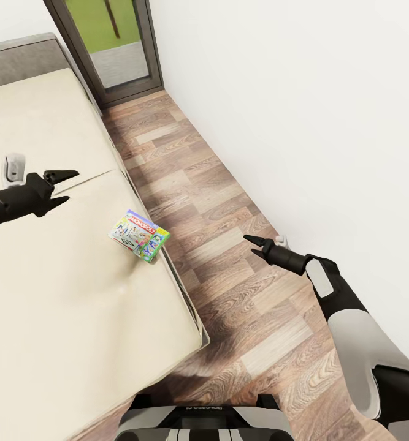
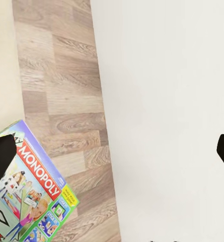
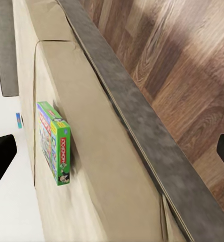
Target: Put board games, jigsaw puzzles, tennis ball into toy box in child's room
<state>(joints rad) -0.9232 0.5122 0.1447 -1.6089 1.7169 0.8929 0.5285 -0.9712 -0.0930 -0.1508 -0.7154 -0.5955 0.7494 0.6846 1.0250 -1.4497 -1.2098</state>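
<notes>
- A Monopoly board game [image 1: 139,236] lies flat on the beige mattress of the bed [image 1: 57,294], close to the bed's right edge, roughly midway along that edge; one corner nearly reaches the edge.
- The box has a green side wall and a colourful lid; in the right wrist view it [image 3: 54,142] sits on the mattress just inside the grey bed frame [image 3: 137,126].
- The left tool [image 1: 62,187] hangs over the mattress, well apart from the game, its two dark fingers spread with nothing between them.
- In the left wrist view the game's lid [image 2: 31,196] shows with its red name band, beside a strip of wood-plank floor [image 2: 61,91] and the white wall [image 2: 167,101].
- The right tool [image 1: 251,245] is out over the floor between the bed's right edge and the wall, near the wall; its pointed fingers stand a little apart and hold nothing.
- Beyond the head of the bed a dark-framed glass door [image 1: 109,43] shows green outside.
- The small grey-white object [image 1: 13,166] just by the left arm is the arm's own wrist camera.
</notes>
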